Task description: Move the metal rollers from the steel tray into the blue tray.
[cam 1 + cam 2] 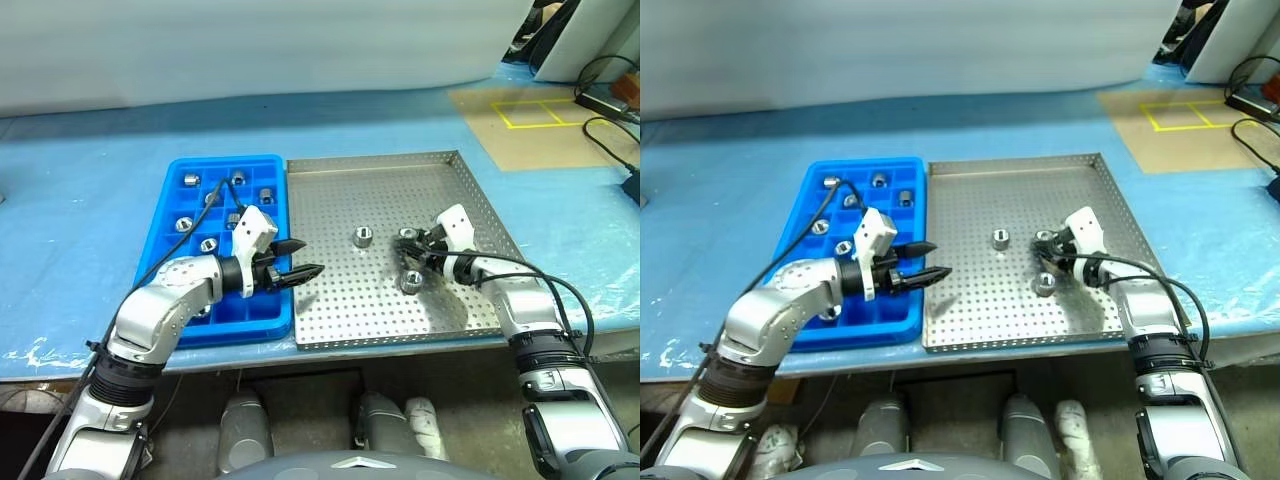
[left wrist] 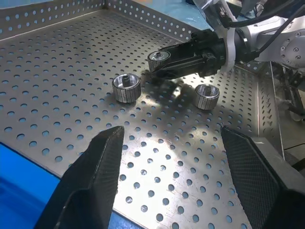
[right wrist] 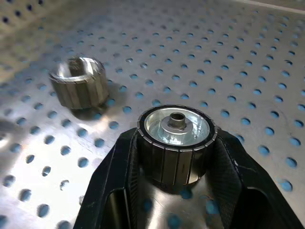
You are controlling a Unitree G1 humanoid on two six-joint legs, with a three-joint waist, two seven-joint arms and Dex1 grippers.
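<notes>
Steel tray (image 1: pixel 330 310) w/ blue tray (image 1: pixel 170 260) touching its left rim. L gripper (image 1: pixel 303 258) hangs w/ fingers apart, empty, over their seam. R gripper (image 3: pixel 174 157) clamped on a ribbed metal roller (image 3: pixel 176 143) across its sides. Rollers prob heavy, rigid, slick; ribs should aid grip.

A: Trays on the desk (image 1: pixel 100 150), counted?
B: Two. One steel tray (image 1: pixel 330 200), perforated; one blue tray (image 1: pixel 225 160), compartmented.
A: And the metal rollers (image 1: pixel 362 237)?
B: Three over the steel tray. Eight can be counted in the blue tray's compartments; an arm covers part of that tray, so any beneath it go uncounted.
</notes>
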